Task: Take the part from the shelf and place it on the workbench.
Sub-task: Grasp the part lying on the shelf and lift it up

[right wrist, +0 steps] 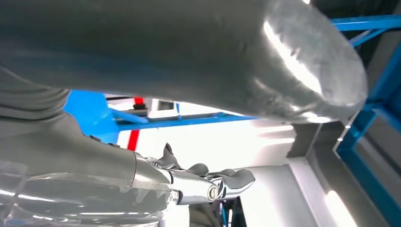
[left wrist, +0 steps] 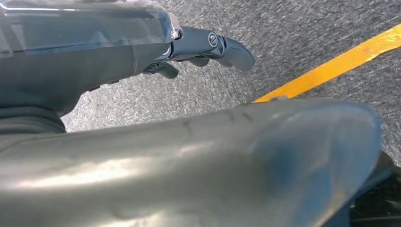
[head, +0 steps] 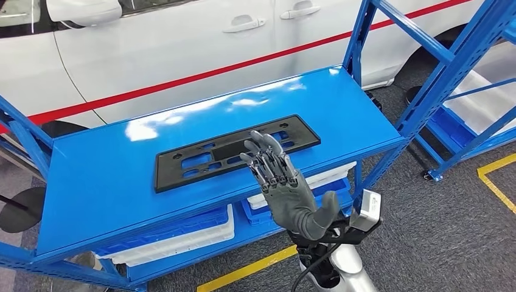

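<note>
The flat black part [head: 236, 151] lay on the blue shelf [head: 109, 182]. The right hand [head: 286, 188] was above it, fingers spread, holding nothing. The left hand [left wrist: 189, 49] held nothing over the floor.

Automotive workshop or assembly-line floor. Blue steel rack [head: 201, 131] as landmark: white car body [head: 201, 42] with a red stripe right behind it, white bins [head: 182, 240] on its lower tier, another blue rack [head: 468, 91] to its right, grey floor with yellow lane tape [head: 249, 267] in front.
</note>
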